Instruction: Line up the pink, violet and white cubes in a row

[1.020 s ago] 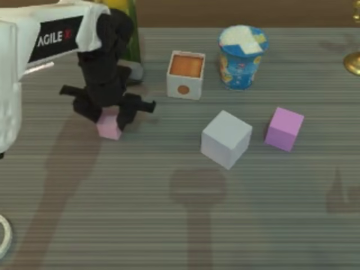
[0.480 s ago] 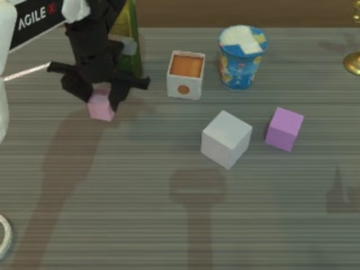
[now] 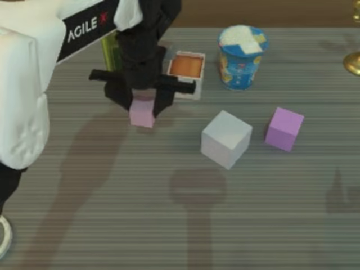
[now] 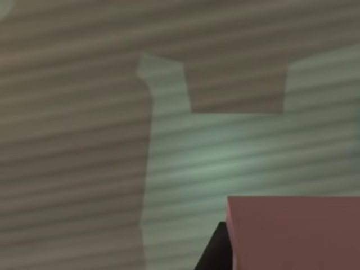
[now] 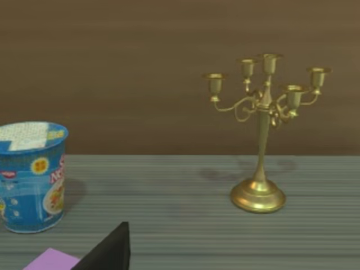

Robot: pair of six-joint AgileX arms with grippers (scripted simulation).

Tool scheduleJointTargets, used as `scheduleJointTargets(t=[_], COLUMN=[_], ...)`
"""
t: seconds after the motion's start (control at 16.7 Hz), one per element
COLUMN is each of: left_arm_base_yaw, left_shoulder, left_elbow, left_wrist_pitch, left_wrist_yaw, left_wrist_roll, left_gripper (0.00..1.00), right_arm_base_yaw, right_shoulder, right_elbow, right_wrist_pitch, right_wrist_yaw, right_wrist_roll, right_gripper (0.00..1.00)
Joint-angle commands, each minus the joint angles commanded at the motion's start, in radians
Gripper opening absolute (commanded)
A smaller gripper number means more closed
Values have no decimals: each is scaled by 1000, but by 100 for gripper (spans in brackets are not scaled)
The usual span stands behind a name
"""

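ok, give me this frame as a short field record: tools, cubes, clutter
left tool: shut on the small pale pink matte cube, carried left of the white cube
right tool: not in the top view; one dark finger shows in its wrist view
large white matte cube: on the table, centre
medium violet matte cube: right of the white cube, apart from it
clutter: white box with orange top, blue noodle cup, gold candelabra

grey striped table (image 3: 169,225) crossed by soft shadows; brown wall (image 5: 140,67) behind.
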Motion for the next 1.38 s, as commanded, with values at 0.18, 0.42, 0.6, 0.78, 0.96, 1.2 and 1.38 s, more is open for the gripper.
scheduleJointTargets(t=[0.18,0.42,0.6,0.78,0.96,1.2,1.38], left_arm_base_yaw=[-142,-326,-416,-435,-432,-431,-432], left_shoulder=[38,78,85,84,82,86,95], left_elbow=[78,174,218,227,221,110,2], left_wrist_pitch=[-53,-116,-138,-142,-137,-20,96], left_wrist_yaw=[-5,-11,-15,-17,-16,-17,-16], left_wrist_roll=[-231,-517,-629,-650,-647,-647,-648], left_gripper=[0,0,0,0,0,0,0], right_arm_base_yaw=[0,0,0,0,0,0,0], right_shoulder=[0,0,0,0,0,0,0], right_elbow=[0,0,0,0,0,0,0], right_wrist_pitch=[0,0,0,0,0,0,0], right_wrist_yaw=[0,0,0,0,0,0,0], right_wrist_roll=[0,0,0,0,0,0,0], right_gripper=[100,100,100,100,100,100,100])
